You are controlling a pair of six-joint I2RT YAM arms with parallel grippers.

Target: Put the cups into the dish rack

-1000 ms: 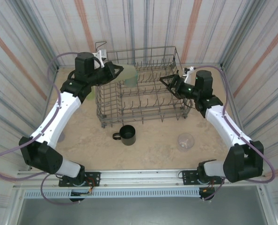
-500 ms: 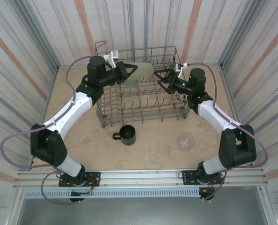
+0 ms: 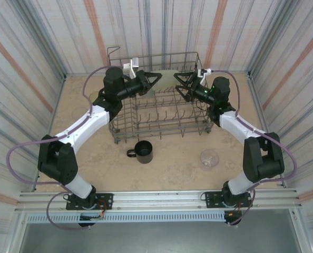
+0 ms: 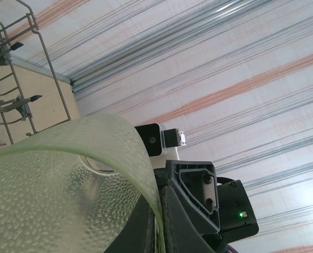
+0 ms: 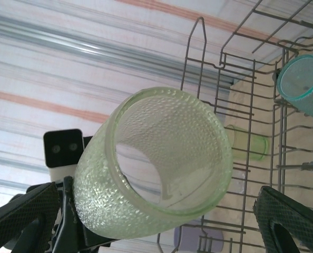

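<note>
My left gripper [image 3: 152, 80] is shut on the wall of a pale green dimpled cup [image 3: 165, 79], holding it on its side above the back of the grey wire dish rack [image 3: 156, 113]. The cup's [image 5: 151, 168] open mouth faces my right gripper [image 3: 181, 84], which is open, its fingers [image 5: 288, 221] spread wide to either side of the cup. The same cup [image 4: 56, 179] bulks large in the left wrist view. A teal cup [image 5: 304, 87] sits in the rack. A black mug [image 3: 143, 151] and a clear cup [image 3: 209, 158] stand on the table in front of the rack.
A green cup [image 5: 246, 145] lies on the table beyond the rack's left side, and a pale purple cup [image 5: 191, 240] shows through the wires. Striped walls enclose the table on three sides. The rack's upright tines and raised handle [image 3: 113, 51] stand below and beside both grippers.
My left gripper has carried the green cup rightward over the rack's back edge. My right gripper has swung left and back to meet it, staying open.
</note>
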